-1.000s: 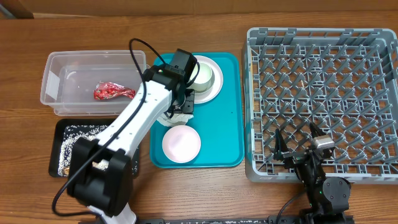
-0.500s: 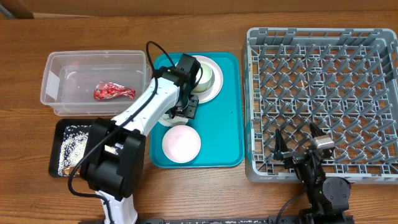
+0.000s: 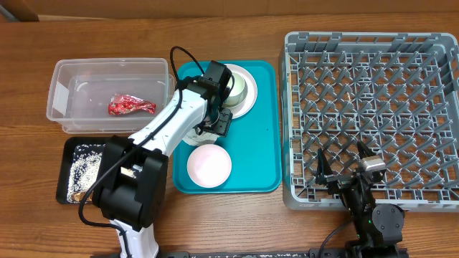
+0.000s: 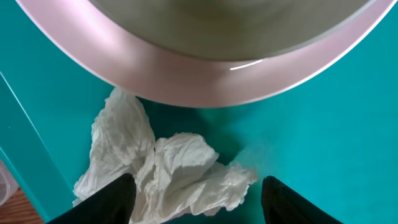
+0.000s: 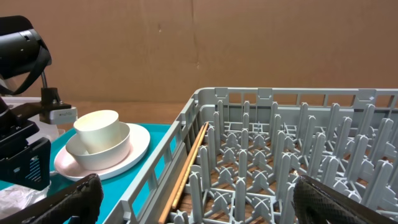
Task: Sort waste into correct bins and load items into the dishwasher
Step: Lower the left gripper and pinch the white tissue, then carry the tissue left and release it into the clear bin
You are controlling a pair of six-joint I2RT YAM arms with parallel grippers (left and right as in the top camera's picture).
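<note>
The left end effector [image 4: 198, 193] hung with its jaws apart straight over the crumpled napkin [image 4: 177, 171]. The napkin lay on the teal tray [image 4: 311, 143] just beside the plate [image 4: 186, 81] rim, its length running roughly finger to finger. The right end effector [image 3: 343, 168], spread wide and empty, sat well apart at the rack [image 3: 373, 72].

A brown wooden bench [image 3: 229, 222] with grain running left to right fills the overhead view. Just left of centre on it lies a large flat teal tray [image 3: 262, 143] with rounded corners and a raised rim (its long side runs top to bottom of the frame). In the right wrist view a thin pale wooden stick [image 5: 185, 168] slants from lower centre up to the right, and a plain brown board [image 5: 249, 43] fills the upper part of the frame.
</note>
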